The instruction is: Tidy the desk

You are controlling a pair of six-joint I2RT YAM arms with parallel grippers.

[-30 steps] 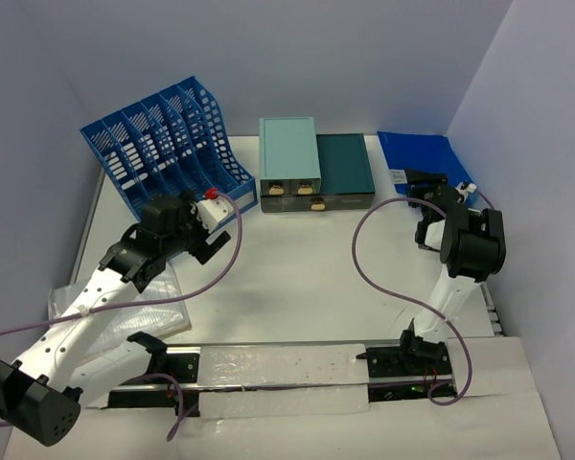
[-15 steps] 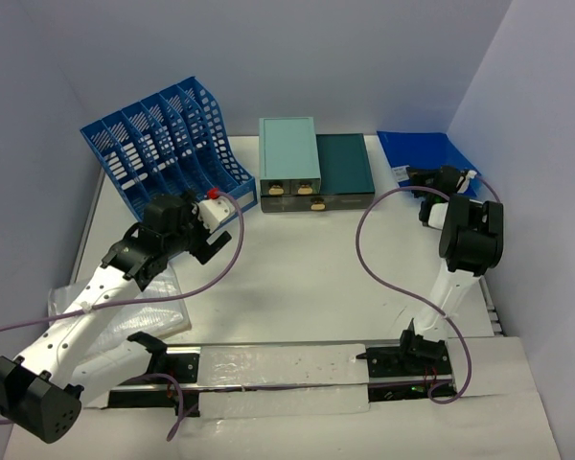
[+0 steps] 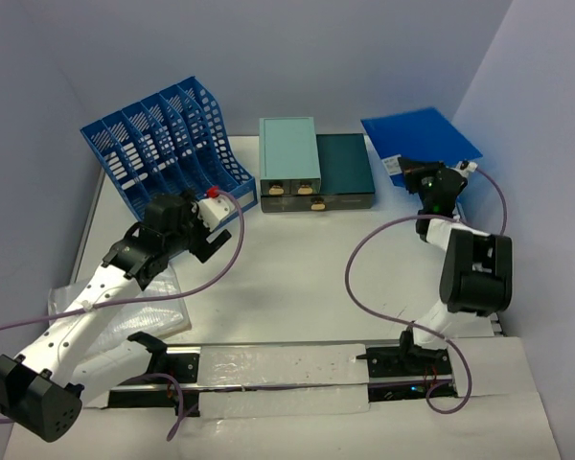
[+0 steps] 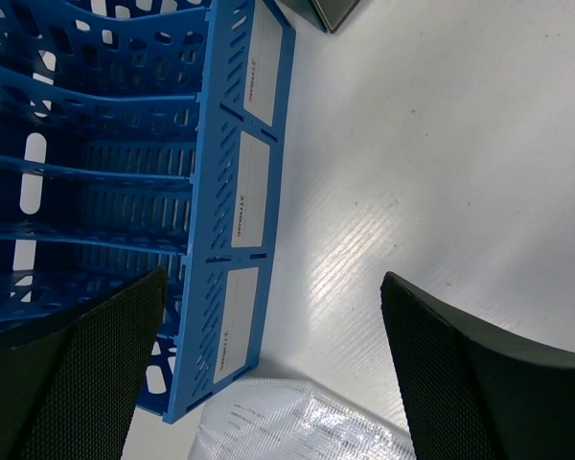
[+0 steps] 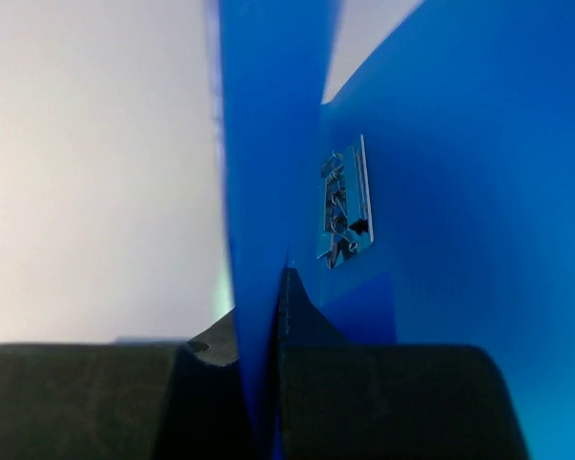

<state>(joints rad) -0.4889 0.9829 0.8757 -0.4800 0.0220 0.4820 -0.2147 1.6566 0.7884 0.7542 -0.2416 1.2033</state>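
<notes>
The desk (image 3: 297, 278) is a white tabletop. At its back right, a blue folder (image 3: 417, 139) is tilted up off the surface, and my right gripper (image 3: 414, 172) is shut on its near edge. In the right wrist view the folder's thin sheet (image 5: 460, 192) runs between the closed pads of the right gripper (image 5: 259, 321), with a small printed label (image 5: 345, 206) on it. My left gripper (image 3: 214, 228) hovers open and empty by the front of the blue file rack (image 3: 163, 144). In the left wrist view the left gripper (image 4: 268, 287) frames the rack's front (image 4: 240, 192) and bare desk (image 4: 441, 144).
Two teal drawer boxes (image 3: 311, 172) stand at the back centre. A clear plastic sleeve of papers (image 3: 163, 311) lies at the near left under the left arm; its corner (image 4: 287, 426) shows just below the rack. Purple cables loop over the desk beside both arms.
My right gripper has shut on the blue folder's edge and raised it, tipping the folder up toward the back wall. The left arm has not moved.
</notes>
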